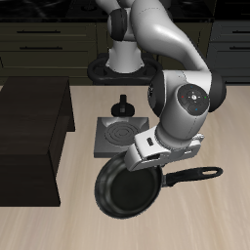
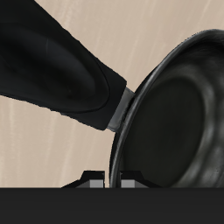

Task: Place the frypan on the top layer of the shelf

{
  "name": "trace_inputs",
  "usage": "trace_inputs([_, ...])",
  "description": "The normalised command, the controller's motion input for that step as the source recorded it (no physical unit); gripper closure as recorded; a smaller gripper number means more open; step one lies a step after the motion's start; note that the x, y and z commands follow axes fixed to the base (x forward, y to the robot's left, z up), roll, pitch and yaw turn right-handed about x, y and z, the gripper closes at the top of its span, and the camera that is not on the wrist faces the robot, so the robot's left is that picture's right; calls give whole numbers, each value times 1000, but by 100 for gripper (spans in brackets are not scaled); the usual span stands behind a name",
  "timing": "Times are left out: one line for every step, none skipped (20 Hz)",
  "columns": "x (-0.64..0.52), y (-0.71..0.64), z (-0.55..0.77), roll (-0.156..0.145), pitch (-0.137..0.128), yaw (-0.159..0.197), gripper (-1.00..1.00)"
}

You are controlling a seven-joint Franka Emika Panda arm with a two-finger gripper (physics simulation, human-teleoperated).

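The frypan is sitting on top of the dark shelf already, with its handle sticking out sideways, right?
Not quite. The frypan is not on the shelf: the exterior view shows it held over the table, just in front of the grey burner plate, under the gripper. Its handle does stick out sideways.

The arm (image 1: 166,54) is built of smooth, rounded white shells with dark grey to black bands at the joints. Its base (image 1: 122,66), at the upper middle of the frame, is a black ring under a white column. A big white wrist housing (image 1: 181,107) at centre right carries a round dark cap. The hand (image 1: 142,154) is a white block with small dark marks.
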Motion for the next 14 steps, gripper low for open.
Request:
trace_inputs([1, -69, 385, -22, -23, -38, 100])
trace_inputs([6, -31, 401, -12, -78, 66, 100])
trace_inputs([15, -128, 370, -54, -52, 2, 100])
trace_inputs([-17, -60, 371, -37, -45, -4, 100])
trace_inputs([-52, -46, 385, -43, -88, 95, 100])
trace_inputs([-62, -33, 357, -28, -83, 57, 100])
trace_inputs([-76, -58, 356, -27, -27, -26, 100])
trace_inputs([-82, -22, 361, -46, -88, 64, 100])
trace_inputs([-40, -42, 0, 0, 0, 0, 100])
trace_inputs([-70, -57, 336, -10, -32, -3, 100])
trace_inputs([-62, -16, 353, -26, -32, -13, 100])
trace_inputs([-70, -68, 284, -44, -34, 31, 100])
trace_inputs([-97, -32, 280, -19, -38, 0, 100])
trace_inputs([-111, 81, 381, 15, -56, 4, 100])
